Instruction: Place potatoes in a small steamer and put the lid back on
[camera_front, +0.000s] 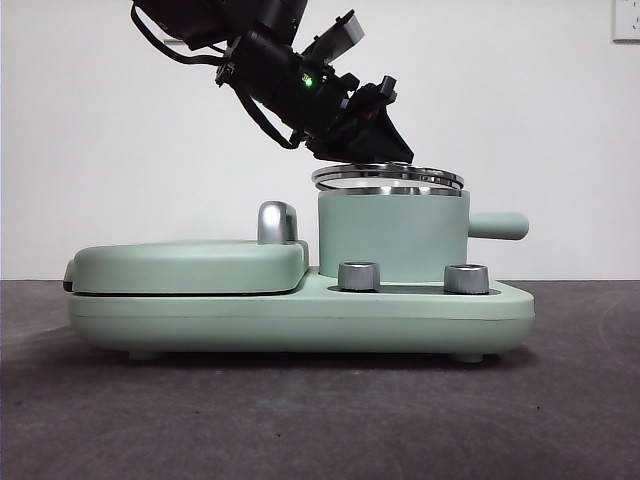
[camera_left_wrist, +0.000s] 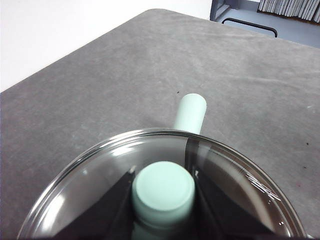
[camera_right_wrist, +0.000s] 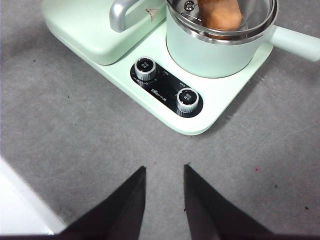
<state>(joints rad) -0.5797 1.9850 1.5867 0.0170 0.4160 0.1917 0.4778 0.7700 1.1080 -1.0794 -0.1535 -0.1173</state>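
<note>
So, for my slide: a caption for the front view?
Left hand holds lid just above steamer.

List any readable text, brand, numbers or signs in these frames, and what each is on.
No text reads clearly.
Black control panel, right wrist view: small white print between the two knobs, looks like a brand mark, too small to read.
Knob tops: tiny white marks, unreadable.
Griddle cover: small sticker beside the chrome handle, blurred.
Front view and left wrist view: no text visible.
</note>
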